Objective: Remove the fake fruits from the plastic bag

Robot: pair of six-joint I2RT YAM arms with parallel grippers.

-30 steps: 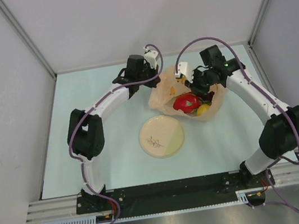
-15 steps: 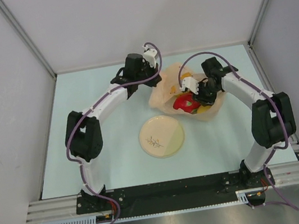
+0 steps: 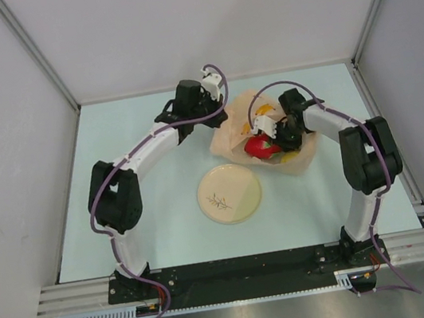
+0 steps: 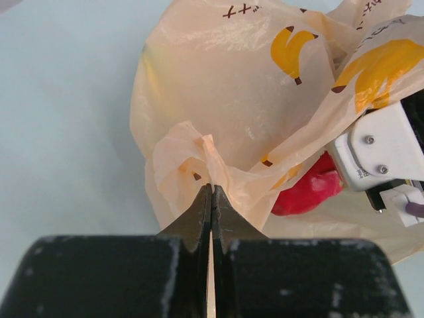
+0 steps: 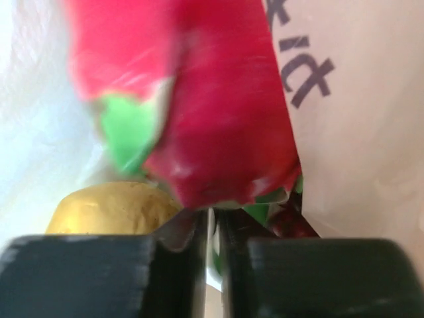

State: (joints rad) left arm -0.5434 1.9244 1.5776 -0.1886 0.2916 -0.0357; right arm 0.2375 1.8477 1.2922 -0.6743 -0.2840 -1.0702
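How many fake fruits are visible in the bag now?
3 in the plastic bag: a red fruit at the right gripper's tips, a yellow lemon left of it, a dark red piece right. More may be hidden.

From my station I count one plastic bag (image 3: 227, 128) farther off, just right of centre, and one plate (image 3: 243, 201) nearer, left of it. Inside the bag I make out three fruits: one red fruit (image 3: 260, 146) with a green top, one yellow fruit (image 5: 109, 209), and one dark red piece (image 5: 289, 225), too hidden to count any grapes. Two arms are in the scene: one left arm (image 3: 153, 142), one right arm (image 3: 320, 116).
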